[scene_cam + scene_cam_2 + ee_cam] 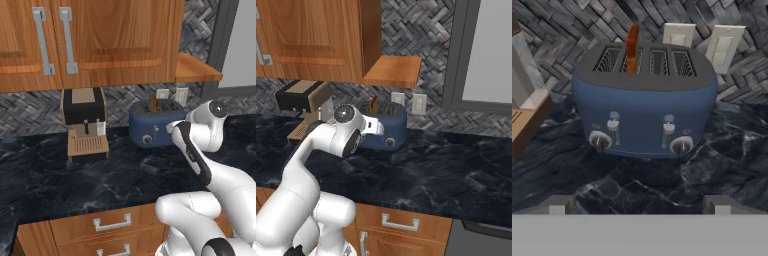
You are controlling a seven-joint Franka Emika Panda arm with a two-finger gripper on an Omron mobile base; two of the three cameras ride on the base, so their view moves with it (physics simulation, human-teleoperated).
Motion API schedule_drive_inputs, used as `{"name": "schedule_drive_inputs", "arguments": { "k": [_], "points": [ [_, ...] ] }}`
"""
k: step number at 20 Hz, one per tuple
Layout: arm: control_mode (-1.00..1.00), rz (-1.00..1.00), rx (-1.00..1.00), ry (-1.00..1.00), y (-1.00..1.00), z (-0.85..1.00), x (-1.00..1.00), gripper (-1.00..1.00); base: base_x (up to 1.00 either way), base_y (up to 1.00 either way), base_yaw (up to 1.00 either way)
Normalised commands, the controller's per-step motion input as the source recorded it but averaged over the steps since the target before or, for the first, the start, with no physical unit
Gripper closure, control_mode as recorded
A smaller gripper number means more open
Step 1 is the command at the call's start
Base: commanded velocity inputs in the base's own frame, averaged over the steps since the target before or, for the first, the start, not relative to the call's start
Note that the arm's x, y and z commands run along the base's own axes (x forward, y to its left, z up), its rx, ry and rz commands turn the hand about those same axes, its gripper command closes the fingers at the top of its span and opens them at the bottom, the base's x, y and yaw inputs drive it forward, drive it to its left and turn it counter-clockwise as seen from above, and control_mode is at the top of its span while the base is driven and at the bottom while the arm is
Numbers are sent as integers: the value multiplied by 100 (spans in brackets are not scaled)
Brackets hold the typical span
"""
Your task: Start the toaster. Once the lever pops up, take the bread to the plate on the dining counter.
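Facing the toaster (644, 107) straight ahead, we keep our gripper (639, 205) spread wide and empty. The bread (631, 49) stands up from a slot up and left of us; thin, light, likely crumbly, so we pinch its flat faces gently.

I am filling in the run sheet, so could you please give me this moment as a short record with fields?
toaster: dark-blue toaster on the black marble counter, against the woven backsplash
bread: slice of bread standing upright in a left-hand slot, top sticking out
levers: two levers on the toaster's front, both up, each above a round knob
tool: tool open, facing the toaster's front, apart from it, holding nothing
neighbour: black-and-tan coffee machine to the toaster's left
wall: two wall outlets behind the toaster
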Motion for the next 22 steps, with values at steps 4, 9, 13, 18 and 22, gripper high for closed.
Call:
{"name": "schedule_drive_inputs", "arguments": {
  "k": [4,9,13,18,22],
  "points": [
    [-100,0,0,0,0,0,22,-100,0,0,0],
    [-100,0,0,0,0,0,31,-100,0,0,0],
    [-100,0,0,0,0,0,30,-100,0,0,0],
    [-100,-1,0,0,3,-1,24,-100,0,0,0],
    [-100,-2,0,0,5,-3,20,-100,0,0,0]
  ]
}}
